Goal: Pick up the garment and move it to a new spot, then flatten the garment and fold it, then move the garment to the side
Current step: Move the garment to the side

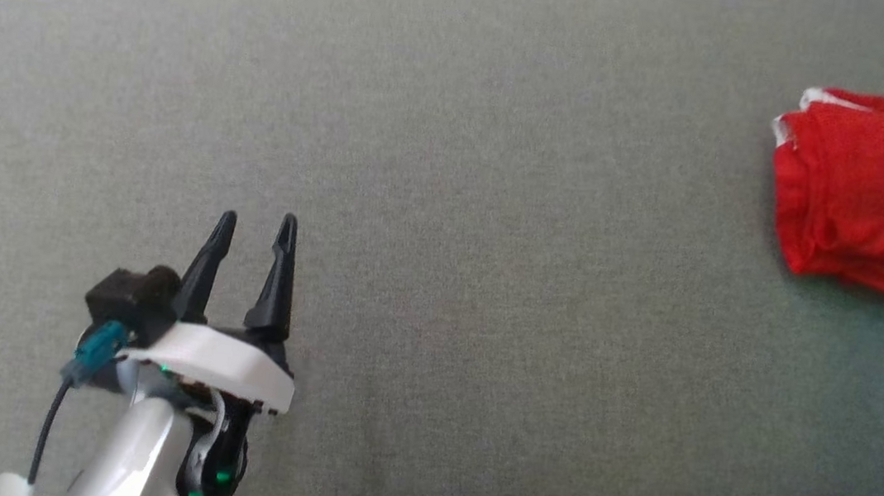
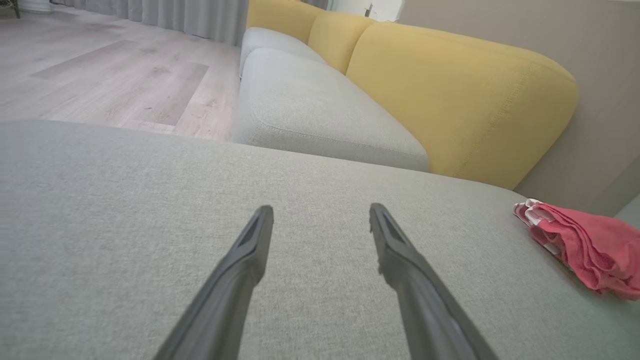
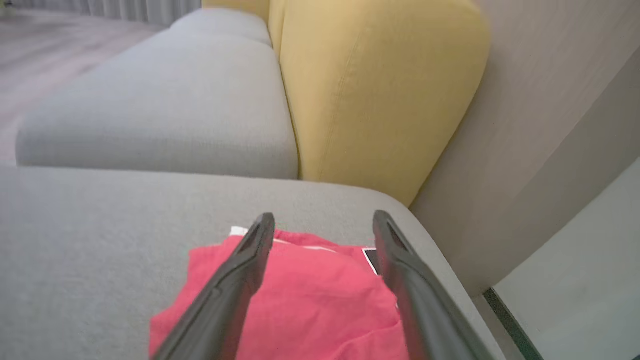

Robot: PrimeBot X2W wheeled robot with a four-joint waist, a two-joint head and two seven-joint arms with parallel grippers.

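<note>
The folded red garment [image 1: 847, 194] lies at three o'clock on the grey seat cushion [image 1: 497, 204]. The right gripper [image 3: 324, 222], clearly the nearer, hangs just over it, jaws wide and empty. The left gripper [image 1: 254, 231], also wide, sits well apart at eight o'clock.

There is one garment [image 1: 847, 194]. There are two grippers, the left gripper [image 1: 258, 219] and the right gripper [image 3: 324, 220]. Each has two fingers [image 2: 240, 270], four in all. The sofa has three grey seat cushions [image 2: 100, 200] [image 2: 320, 115] [image 2: 272, 42] and three yellow back cushions [image 2: 460, 95] [image 2: 337, 42] [image 2: 275, 15].
</note>
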